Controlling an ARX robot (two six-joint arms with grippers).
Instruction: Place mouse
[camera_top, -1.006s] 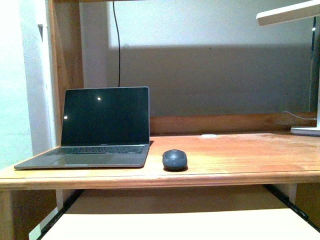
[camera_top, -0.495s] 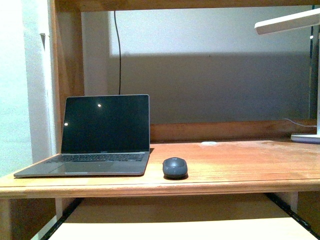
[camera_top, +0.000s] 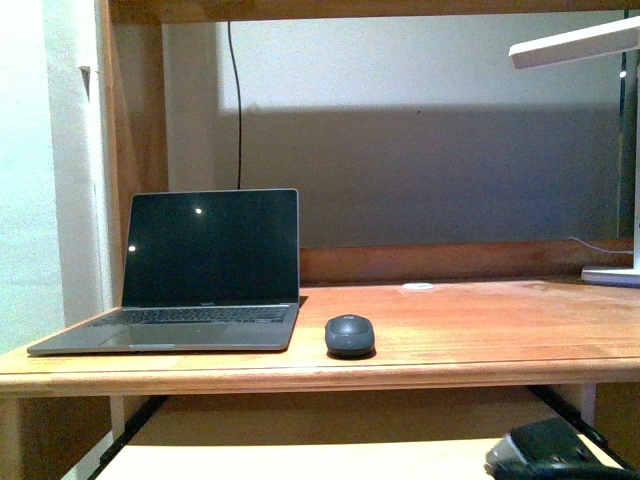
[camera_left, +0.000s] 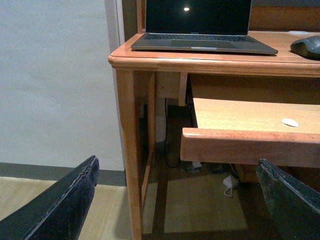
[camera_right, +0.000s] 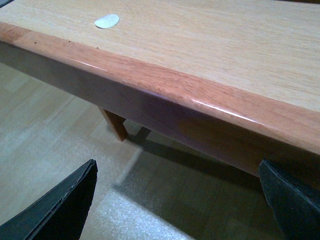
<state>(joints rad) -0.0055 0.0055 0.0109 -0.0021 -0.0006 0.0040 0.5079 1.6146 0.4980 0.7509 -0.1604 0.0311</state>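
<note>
The mouse (camera_top: 350, 335), a small dark rounded dome, rests on the wooden desk (camera_top: 480, 330) just right of the open laptop (camera_top: 205, 270). It also shows at the edge of the left wrist view, the mouse (camera_left: 306, 46) lying on the desk top. My left gripper (camera_left: 177, 210) hangs open below desk level, over the floor beside the desk leg, with nothing between its fingers (camera_left: 65, 205). My right gripper (camera_right: 175, 210) is open too, low in front of the pull-out shelf's edge (camera_right: 165, 82), and holds nothing. Both are well apart from the mouse.
A pull-out shelf (camera_left: 240, 117) under the desk carries a small white disc (camera_left: 290, 122). A lamp (camera_top: 590, 45) and its base (camera_top: 612, 276) stand at the desk's right. A dark part of my right arm (camera_top: 545, 450) shows low at the right. Another white disc (camera_top: 418, 286) lies at the desk's back.
The front view shifted, so the desk sits lower in the picture than earlier on. A dark part of the right arm has come into its lower right corner. The mouse has not moved.
</note>
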